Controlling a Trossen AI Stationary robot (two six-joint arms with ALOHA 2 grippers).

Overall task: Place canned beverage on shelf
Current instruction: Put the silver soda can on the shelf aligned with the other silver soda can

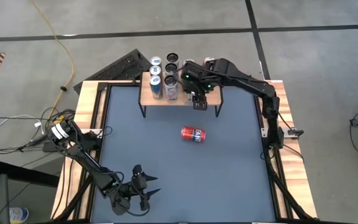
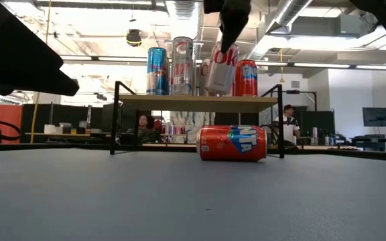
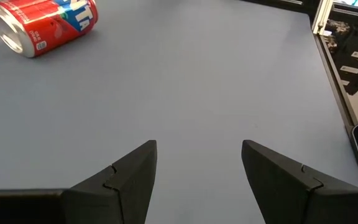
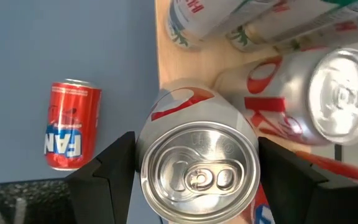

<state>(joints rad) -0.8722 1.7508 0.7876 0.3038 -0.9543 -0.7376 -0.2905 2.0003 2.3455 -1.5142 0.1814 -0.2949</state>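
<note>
The shelf (image 2: 200, 99) stands at the table's far edge on thin black legs, with several upright cans on its wooden top (image 1: 149, 97). My right gripper (image 4: 196, 174) is over the shelf's near right part, shut on a silver can (image 2: 220, 72) with red lettering. A red can (image 1: 193, 134) lies on its side on the blue table in front of the shelf; it also shows in the low view (image 2: 232, 142). At the near left corner my left gripper (image 1: 145, 190) is open with nothing between its fingers (image 3: 135, 180). My right gripper pinches the silver can's upper wall, just below the top rim (image 4: 143, 163), between its two fingers on opposite sides. The fingers (image 4: 112, 171) come from above, slanting down. The can is tilted, its lower end (image 2: 214, 90) just over the wooden top; I cannot tell whether it touches.
Beside the held can stand a red can (image 2: 246, 77), a tall silver one (image 2: 182, 65) and a blue one (image 2: 157, 70). The blue tabletop (image 1: 185, 180) spreads between the red can and my left gripper. Wooden rails (image 1: 95, 106) frame the table. People sit in the room behind.
</note>
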